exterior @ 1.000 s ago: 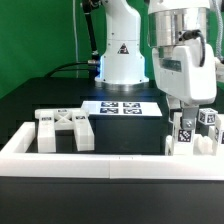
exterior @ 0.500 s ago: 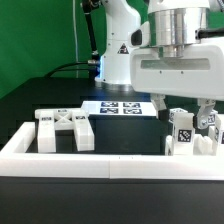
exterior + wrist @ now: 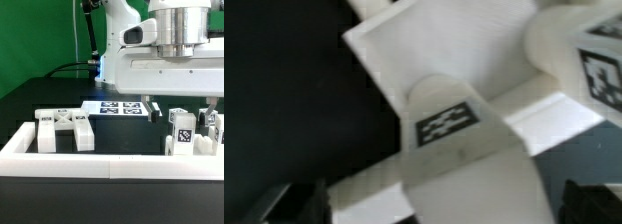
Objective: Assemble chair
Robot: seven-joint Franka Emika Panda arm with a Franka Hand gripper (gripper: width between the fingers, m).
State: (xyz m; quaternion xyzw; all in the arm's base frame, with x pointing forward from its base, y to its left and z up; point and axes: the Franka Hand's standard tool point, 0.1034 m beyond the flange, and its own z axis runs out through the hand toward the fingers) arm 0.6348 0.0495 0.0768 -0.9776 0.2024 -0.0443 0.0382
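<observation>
while the tool (image 3: pixel 183 112) hangs spread wide, tagged chair parts (image 3: pixel 185 134) crowd the barrier wall (image 3: pixel 90 165).

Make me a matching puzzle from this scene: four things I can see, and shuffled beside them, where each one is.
Things:
1. X-braced back panel
2. marker board
3. gripper
4. barrier wall

Places:
A. hanging open above the tagged chair parts on the exterior view's right
B. running along the front of the scene
C. lying on the exterior view's left, just behind the wall
D. flat on the table, in front of the arm's base

Pairs: 1-C, 2-D, 3-A, 4-B.
</observation>
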